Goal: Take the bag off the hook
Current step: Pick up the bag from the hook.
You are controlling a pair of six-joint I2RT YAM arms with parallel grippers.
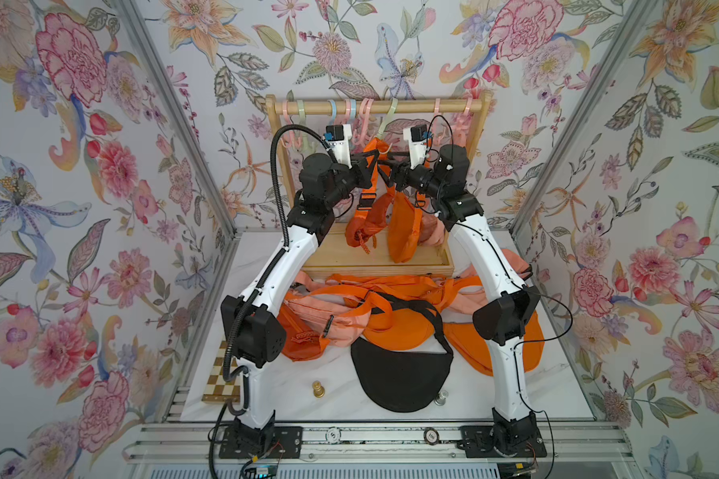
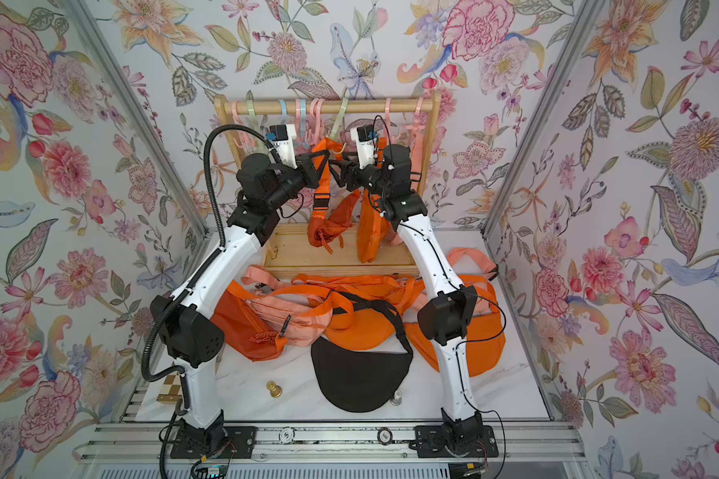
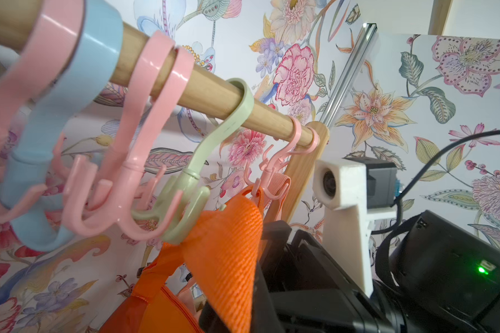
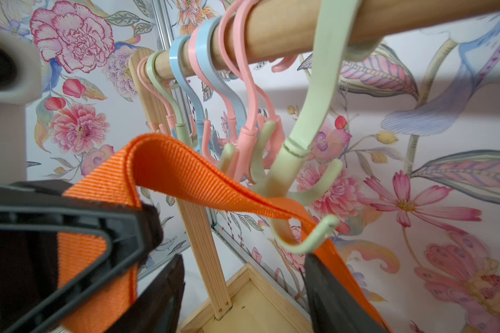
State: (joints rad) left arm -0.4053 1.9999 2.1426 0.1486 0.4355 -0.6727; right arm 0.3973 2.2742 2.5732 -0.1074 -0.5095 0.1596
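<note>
Orange strap (image 4: 185, 170) sat clenched in the left pincer (image 1: 370, 159), arched above it, seemingly to slip off the green hook (image 4: 295, 161) ahead; the right pincer (image 2: 341, 166) stood released alongside.

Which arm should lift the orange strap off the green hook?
Probably left: the left gripper is shut on the strap beside the hook, so it only needs to lift. The right gripper is open, holding nothing.

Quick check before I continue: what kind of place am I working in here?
Most likely a staged robot test cell, not a real closet: floral wallpaper panels in aluminium framing, a small wooden rack of plastic hooks on a tabletop, and both arms bolted to a front rail.
</note>
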